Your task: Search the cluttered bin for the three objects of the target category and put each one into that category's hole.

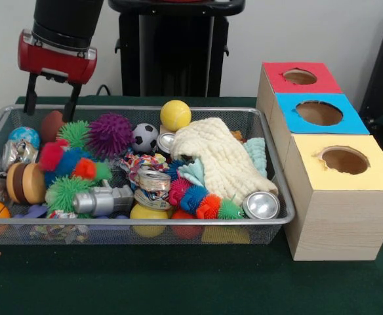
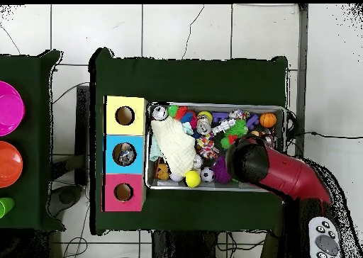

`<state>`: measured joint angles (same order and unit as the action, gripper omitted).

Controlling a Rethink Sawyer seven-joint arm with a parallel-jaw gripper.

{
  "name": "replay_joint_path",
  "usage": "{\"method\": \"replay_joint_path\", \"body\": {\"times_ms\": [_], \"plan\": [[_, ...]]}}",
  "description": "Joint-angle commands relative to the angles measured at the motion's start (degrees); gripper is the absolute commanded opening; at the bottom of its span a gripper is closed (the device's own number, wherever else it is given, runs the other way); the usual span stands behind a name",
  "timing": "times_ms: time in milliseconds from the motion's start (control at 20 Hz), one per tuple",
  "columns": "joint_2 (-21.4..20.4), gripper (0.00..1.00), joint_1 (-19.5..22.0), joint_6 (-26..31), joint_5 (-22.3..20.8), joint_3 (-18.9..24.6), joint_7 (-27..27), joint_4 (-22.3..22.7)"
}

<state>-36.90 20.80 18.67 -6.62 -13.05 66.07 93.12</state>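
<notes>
Front view: we are seeing gripper point(image 1: 50, 97) hovering released, empty, above bin point(image 1: 139, 223) far-left corner, likely for searching. Crushed can point(image 1: 153, 182) is lying mid-bin; blue-box hole point(image 1: 319, 113) is sitting right.

Green table point(image 1: 178, 282) carries wire bin point(image 1: 139, 223); 3 wooden boxes point(image 1: 336, 197) just beside
</notes>
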Motion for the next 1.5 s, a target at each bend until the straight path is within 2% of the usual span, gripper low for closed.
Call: {"method": "replay_joint_path", "body": {"times_ms": [50, 350, 550, 800, 1500], "plan": [[2.1, 1.00, 0.1, 1.9, -2.7, 2.3, 6.4, -2.0], [1.2, 1.00, 0.1, 5.7, -1.7, 2.9, 5.8, -2.3], [-0.3, 1.00, 3.3, 10.5, 1.1, 7.6, 4.2, 2.2], [0.0, 1.00, 8.7, 10.9, 4.2, 14.9, 3.4, 8.0], [-0.3, 1.00, 13.3, 11.8, 5.7, 23.0, 4.6, 14.4]]}}
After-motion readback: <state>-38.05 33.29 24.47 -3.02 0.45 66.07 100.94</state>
